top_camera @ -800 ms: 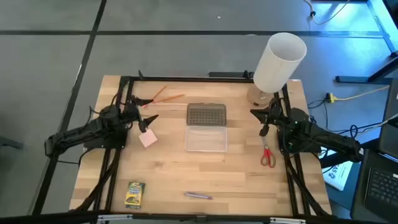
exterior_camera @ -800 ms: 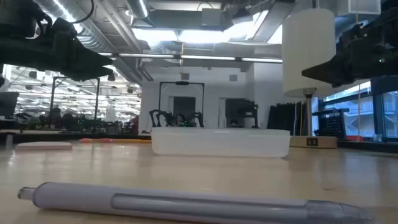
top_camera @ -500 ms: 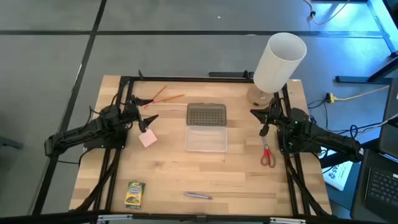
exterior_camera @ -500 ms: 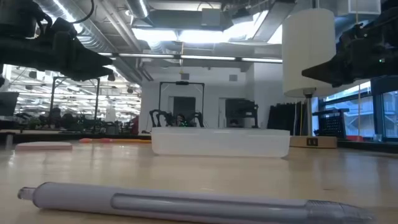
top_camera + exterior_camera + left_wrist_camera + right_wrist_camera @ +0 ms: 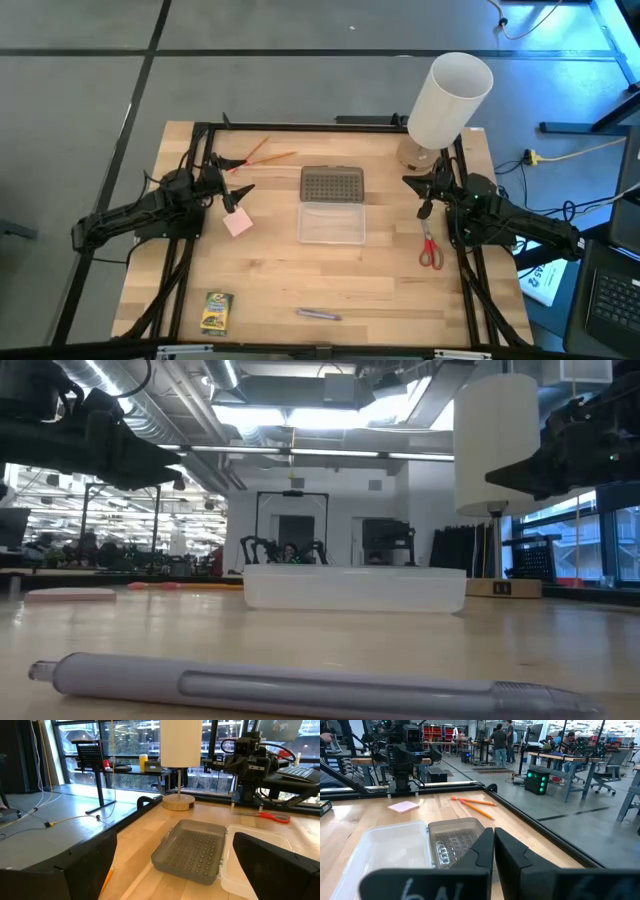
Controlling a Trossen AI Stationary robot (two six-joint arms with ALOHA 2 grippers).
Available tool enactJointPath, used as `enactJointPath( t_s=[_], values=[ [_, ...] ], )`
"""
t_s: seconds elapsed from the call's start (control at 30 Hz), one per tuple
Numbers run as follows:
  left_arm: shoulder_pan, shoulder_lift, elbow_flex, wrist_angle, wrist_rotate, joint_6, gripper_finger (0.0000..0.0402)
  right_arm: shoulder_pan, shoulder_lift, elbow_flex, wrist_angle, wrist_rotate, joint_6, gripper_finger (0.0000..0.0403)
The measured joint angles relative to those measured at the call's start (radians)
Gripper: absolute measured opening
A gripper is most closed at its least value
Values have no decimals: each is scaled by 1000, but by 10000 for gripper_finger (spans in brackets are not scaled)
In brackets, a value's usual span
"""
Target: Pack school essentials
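Change since earlier frames: nothing on the table had moved; both arms stayed where they were.
Landmark: the clear case point(image 5: 332, 222) lay open at the middle of the wooden table point(image 5: 280, 270), its grey dimpled lid point(image 5: 332, 183) folded flat on the far side.
Left gripper point(image 5: 241, 193): hovered to the left of the case, above the table, fingers spread wide and holding nothing; in its wrist view the dark fingers point(image 5: 280, 865) stood far apart with the lid between them.
Right gripper point(image 5: 418, 196): hovered to the right of the case, fingers pressed together with nothing between them, as its wrist view showed point(image 5: 492, 851).
Pink sticky-note pad: a flat pale pink square, lying left of the case, just below the left gripper's tips.
Orange pencils point(image 5: 268, 155): two thin sticks, crossing near one end, lying beyond the case's far left corner.
Red-handled scissors point(image 5: 430, 250): blades closed, handles toward the near edge, lying right of the case, close to the right arm.
Crayon box point(image 5: 216, 312): small, green and yellow, flat on the table, well to the near left of the case.
Purple pen point(image 5: 319, 315): short, greyish purple, lying crosswise on the near side of the case; it filled the foreground of the low view point(image 5: 290, 686).
White cylinder point(image 5: 448, 100): tall, standing on a round wooden base beyond the case's far right corner.
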Motion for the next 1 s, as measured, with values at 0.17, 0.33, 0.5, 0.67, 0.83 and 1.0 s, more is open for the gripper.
enactJointPath(
  t_s=[0.17,0.33,0.5,0.67,0.83,1.0],
  values=[
    [0,0,0,0,0,0,394,0,0,0,0,0,-1,18],
    [0,0,1,10,-21,61,394,0,0,0,26,1,-54,18],
    [-1,13,38,7,-3,143,394,0,0,0,39,-6,-51,18],
    [0,76,94,-12,-14,190,394,0,0,0,75,-16,-56,15],
    [0,195,199,-130,-45,191,394,0,0,0,84,-17,-78,6],
    [0,325,329,-282,-55,183,394,0,0,0,82,-20,-75,4]
  ],
)
